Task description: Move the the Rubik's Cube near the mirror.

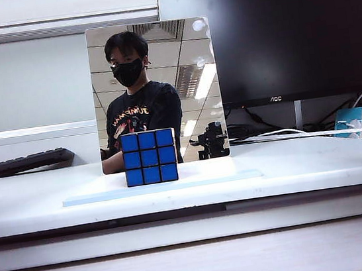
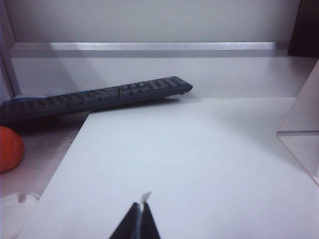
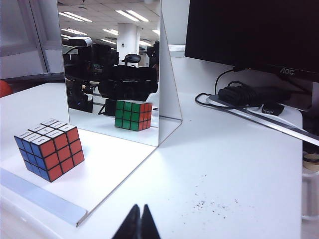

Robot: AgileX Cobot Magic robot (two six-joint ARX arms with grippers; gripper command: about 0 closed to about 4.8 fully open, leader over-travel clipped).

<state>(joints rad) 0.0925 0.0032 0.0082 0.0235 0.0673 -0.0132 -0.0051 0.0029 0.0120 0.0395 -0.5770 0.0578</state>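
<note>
The cube [image 1: 148, 157] stands on the mirror's pale-blue base [image 1: 207, 180], just in front of the mirror [image 1: 184, 61], blue face outward. Both grippers, left [image 2: 141, 211] and right [image 3: 139, 215], are closed and empty, above the bench [image 1: 318, 164], well apart from the cube.

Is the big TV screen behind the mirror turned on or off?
It looks off. The monitor is plain black with no picture in the exterior view, and black in the right wrist view too.

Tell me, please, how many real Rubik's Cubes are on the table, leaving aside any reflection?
1. The Rubik's Cube stands on the pale-blue base directly before the mirror; the second cube in the right wrist view is its reflection.
</note>
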